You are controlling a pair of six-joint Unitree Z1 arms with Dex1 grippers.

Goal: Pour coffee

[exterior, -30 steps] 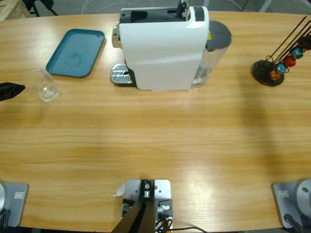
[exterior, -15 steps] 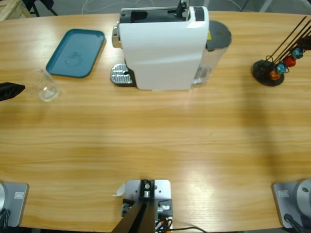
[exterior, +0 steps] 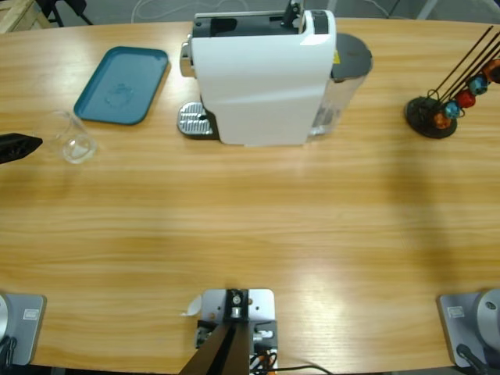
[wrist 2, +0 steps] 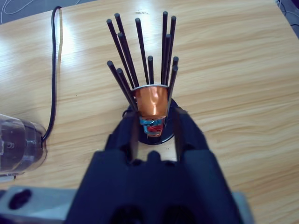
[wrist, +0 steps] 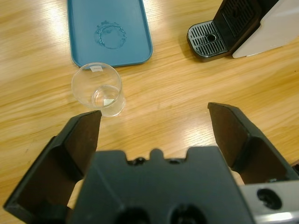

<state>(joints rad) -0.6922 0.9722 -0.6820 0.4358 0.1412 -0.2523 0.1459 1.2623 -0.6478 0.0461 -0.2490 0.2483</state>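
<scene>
Coffee cannot be made out in the clear glass cup (exterior: 76, 141) at the frame's left, below the blue tray (exterior: 123, 84). Left hand (wrist: 154, 119) gapes wide, empty, beside it. Right hand (wrist 2: 156, 122) is near a copper capsule (wrist 2: 150, 100) at the rack (wrist 2: 145, 70).

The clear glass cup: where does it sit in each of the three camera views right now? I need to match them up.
High view: the clear glass cup stands at the far left, just below the blue tray, beside the left gripper.
Left wrist view: cup upper left, ahead of the open jaws, off the tray.
Right wrist view: not in it.
Shared landmark: the blue tray.
</scene>
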